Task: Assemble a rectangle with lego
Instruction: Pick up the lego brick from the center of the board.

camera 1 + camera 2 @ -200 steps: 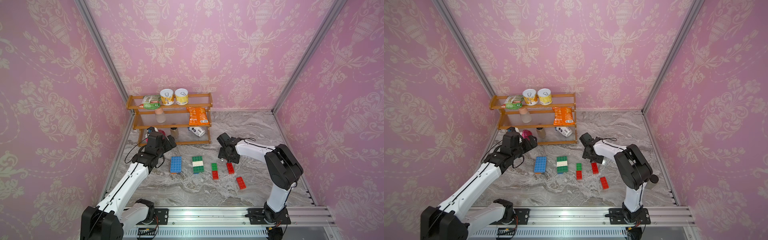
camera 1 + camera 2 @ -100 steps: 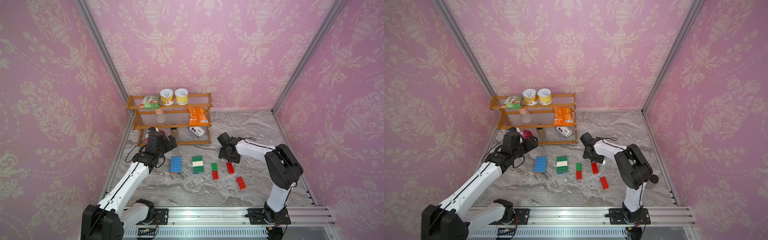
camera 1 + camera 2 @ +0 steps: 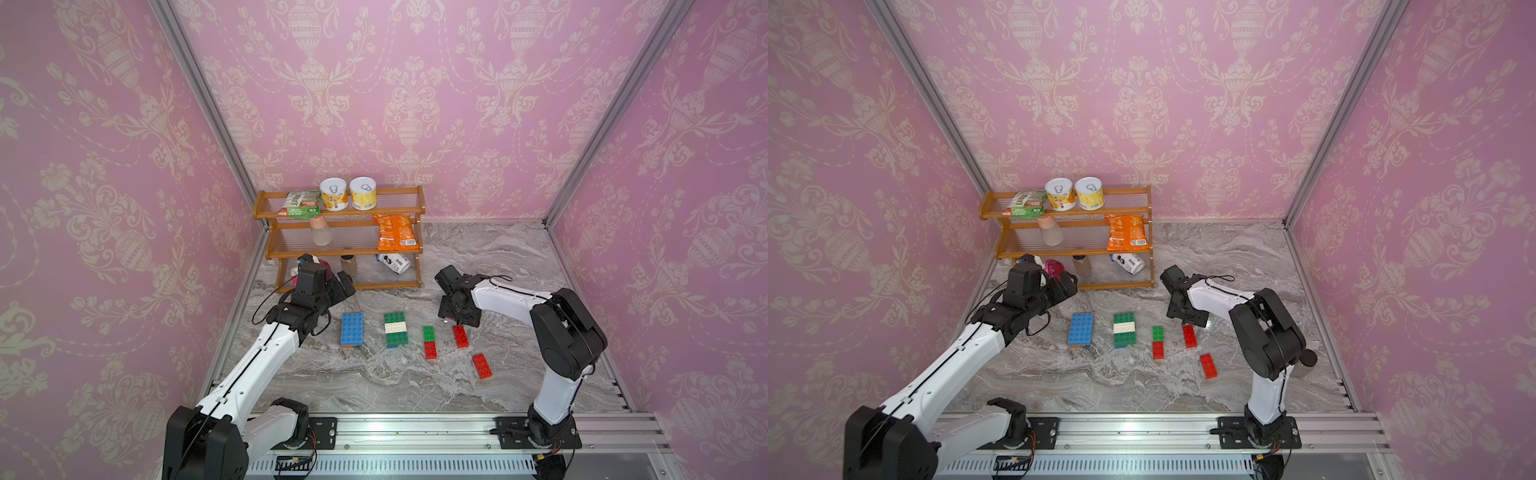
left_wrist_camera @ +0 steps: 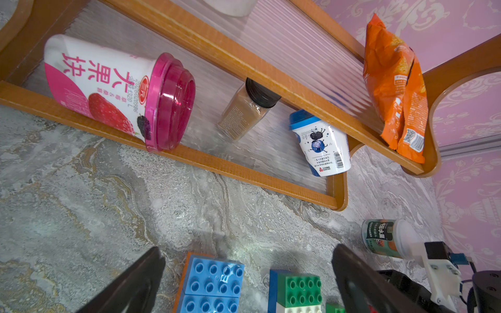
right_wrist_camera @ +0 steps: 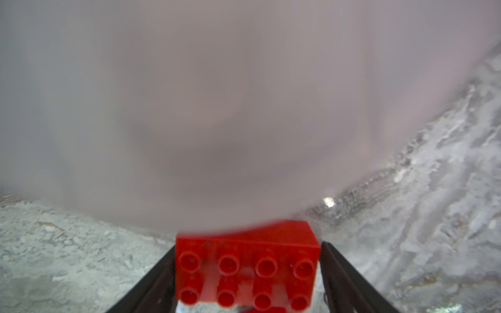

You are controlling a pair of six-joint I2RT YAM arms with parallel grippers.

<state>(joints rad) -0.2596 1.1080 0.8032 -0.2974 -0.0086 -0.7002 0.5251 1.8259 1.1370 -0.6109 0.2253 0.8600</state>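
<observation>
My right gripper [image 5: 248,273] is shut on a red brick [image 5: 245,260], one finger against each short end. In both top views this gripper [image 3: 459,318] [image 3: 1185,318] sits low and hides that brick. Just in front of it lies another red brick [image 3: 460,336]. A green brick [image 3: 428,333] joins a red one [image 3: 430,350], and a further red brick [image 3: 482,365] lies nearer the front. A blue block [image 3: 351,329] and a green-white-green block [image 3: 395,329] lie to the left. My left gripper [image 3: 345,286] [image 4: 244,271] hangs wide open beyond the blue block [image 4: 211,284], holding nothing.
A wooden shelf rack [image 3: 345,249] stands at the back left, close behind the left gripper, holding cans, an orange snack bag [image 4: 393,81], cups and a spice jar. A small green-labelled bottle [image 4: 379,235] lies by the right gripper. Pink walls enclose three sides.
</observation>
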